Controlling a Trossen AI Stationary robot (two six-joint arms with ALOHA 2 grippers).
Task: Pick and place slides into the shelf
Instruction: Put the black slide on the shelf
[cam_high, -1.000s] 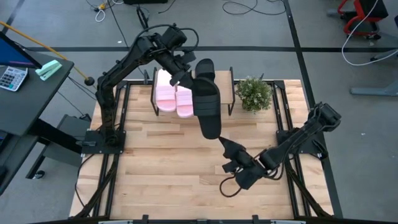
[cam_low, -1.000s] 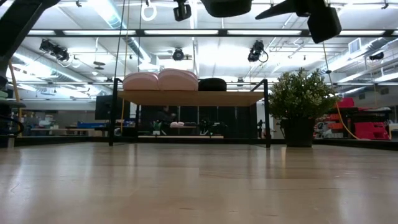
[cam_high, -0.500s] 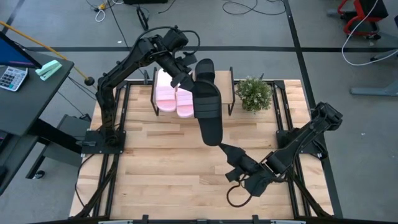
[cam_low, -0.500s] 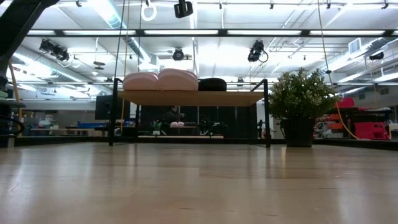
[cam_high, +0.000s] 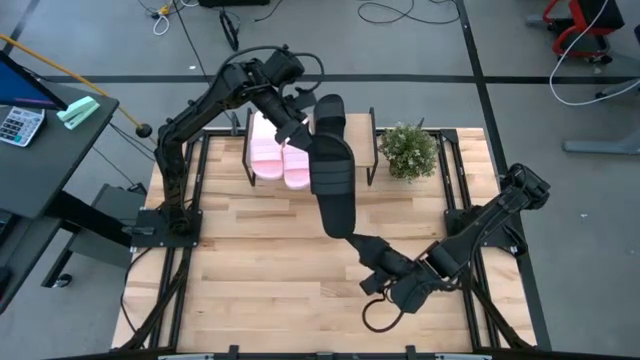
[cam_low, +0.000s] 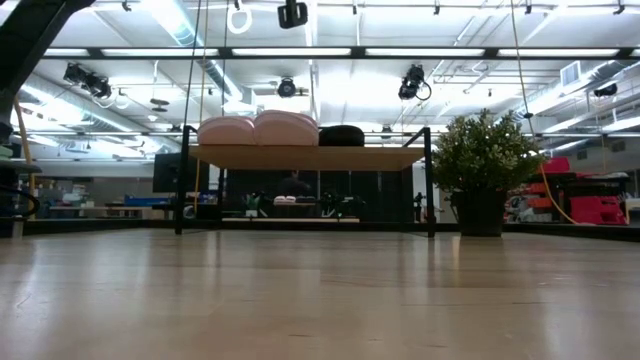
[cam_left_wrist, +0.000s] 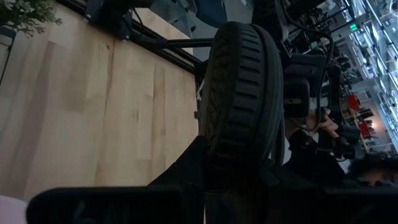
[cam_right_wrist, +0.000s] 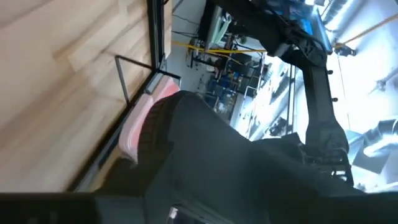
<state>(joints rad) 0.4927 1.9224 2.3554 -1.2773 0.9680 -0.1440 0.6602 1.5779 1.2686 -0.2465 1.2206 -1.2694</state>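
On the shelf (cam_low: 310, 157) at the table's far side lie a pale pink pair of slides (cam_high: 268, 152) and one black slide (cam_high: 330, 108). A second black slide (cam_high: 335, 185) hangs in the air in front of the shelf, reaching toward the table's near edge. My left gripper (cam_high: 293, 130) is shut on its far end. In the left wrist view its ribbed sole (cam_left_wrist: 239, 93) faces the camera. My right gripper (cam_high: 362, 246) is at the slide's near end. Whether it touches the slide, I cannot tell. My left gripper holds the black slide by its far end (cam_high: 312, 145), coming from over the shelf and slanting down toward the near edge. The fingers lie roughly along the slide. It hangs clear of table and shelf. The gripper itself hides the contact (cam_left_wrist: 230, 168).
A small potted plant (cam_high: 408, 150) stands on the table just right of the shelf. The wooden tabletop (cam_high: 250, 260) in front of the shelf is bare. Black frame rails (cam_high: 190, 200) run along the table's left and right edges.
My right gripper has gone up at the held black slide's near end. Gripper and slide end showed at the top of the low view a second ago and are now out of it. The slide's near end now reaches farther toward the near edge.
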